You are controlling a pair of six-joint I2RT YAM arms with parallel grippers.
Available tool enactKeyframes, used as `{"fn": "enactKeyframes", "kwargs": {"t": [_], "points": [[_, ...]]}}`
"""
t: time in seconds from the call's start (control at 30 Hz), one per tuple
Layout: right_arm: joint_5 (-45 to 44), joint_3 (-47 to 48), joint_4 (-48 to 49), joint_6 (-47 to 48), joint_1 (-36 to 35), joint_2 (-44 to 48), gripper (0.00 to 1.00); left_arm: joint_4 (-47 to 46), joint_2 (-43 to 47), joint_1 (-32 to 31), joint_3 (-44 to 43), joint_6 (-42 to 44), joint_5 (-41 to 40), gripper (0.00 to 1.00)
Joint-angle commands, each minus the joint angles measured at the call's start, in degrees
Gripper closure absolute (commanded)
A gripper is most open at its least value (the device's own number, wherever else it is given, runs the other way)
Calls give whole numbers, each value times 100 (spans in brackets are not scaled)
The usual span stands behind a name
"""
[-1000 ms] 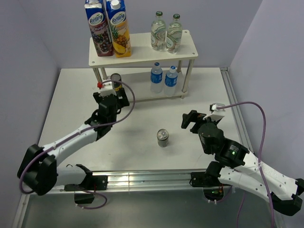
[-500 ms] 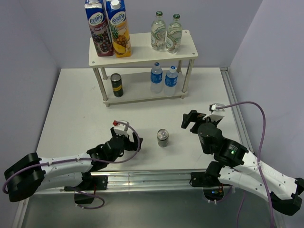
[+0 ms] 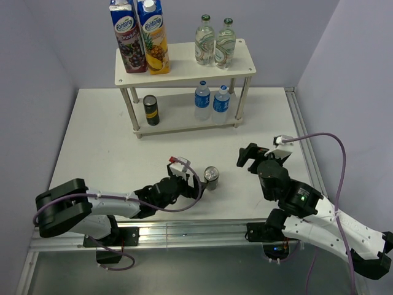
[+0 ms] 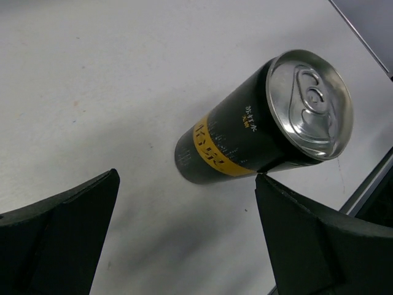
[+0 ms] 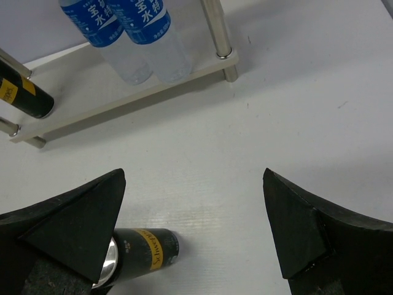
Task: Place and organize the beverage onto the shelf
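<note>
Currently I take the cream-white two-tier shelf (image 3: 184, 75) at the far end of the pale worktop (image 3: 92, 141) as my reference. Toward the right end of its upper board stand two clear green-capped bottles (image 3: 205, 43), close together. The left end of that board carries two tall Fontana juice cartons (image 3: 130, 40).

On the lower board, two clear blue-capped water bottles (image 3: 202, 101) with blue labels stand side by side beneath the green-capped pair. A dark yellow-banded can (image 3: 150, 109) stands upright near the shelf's left legs.

A second dark can with a silver top (image 3: 211, 177) is off the shelf. It stands upright on the worktop, well in front of the shelf on the side facing the arm bases, roughly in line with the water bottles.

My left pincer (image 3: 199, 184) sits low in front of the shelf, just beside this second can. Its wrist camera shows the black fingers (image 4: 55, 239) spread wide and released, with the can lying ahead of the tips, not between them. One fingertip meets the can's outline in that view, and I cannot tell whether they touch.

My right pincer (image 3: 248, 155) hangs in front of the shelf's right end, apart from the can. Its fingers (image 5: 67, 227) are also spread and grasp nothing, with bare worktop below them and the shelf's lower board ahead.
</note>
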State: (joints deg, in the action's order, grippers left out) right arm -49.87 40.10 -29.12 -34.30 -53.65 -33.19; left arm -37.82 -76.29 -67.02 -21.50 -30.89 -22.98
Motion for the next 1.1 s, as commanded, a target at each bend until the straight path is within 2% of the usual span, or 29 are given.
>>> {"fn": "enactKeyframes", "kwargs": {"t": [0.0,0.5,0.57,0.6,0.63,0.67,0.7,0.73,0.9,1.07], "points": [[-190,121,-14,-103,-32,128,0,-550,-359,-118,-399,171,171,1],[-199,25,30,-138,-40,137,0,-638,-1449,-188,-1330,461,251,1],[-208,25,38,-138,-40,146,0,-621,-1564,-188,-1488,488,154,10],[-199,25,38,-129,-40,155,0,-569,-1643,-188,-1541,497,-29,29],[-199,25,47,-129,-32,164,0,-507,-1669,-188,-1655,505,-127,38],[-199,16,47,-120,-32,164,0,-385,-1696,-179,-1708,540,-188,52],[-208,16,56,-120,-32,172,0,-297,-1687,-179,-1770,558,-424,79],[-199,7,47,-129,-32,172,0,-209,-1670,-179,-1857,567,-557,99],[-190,-19,82,-129,-40,190,0,449,-1345,101,-2112,900,-1023,100],[-173,-63,179,-76,-32,260,0,443,-914,1155,-2315,1217,-840,100]]}}
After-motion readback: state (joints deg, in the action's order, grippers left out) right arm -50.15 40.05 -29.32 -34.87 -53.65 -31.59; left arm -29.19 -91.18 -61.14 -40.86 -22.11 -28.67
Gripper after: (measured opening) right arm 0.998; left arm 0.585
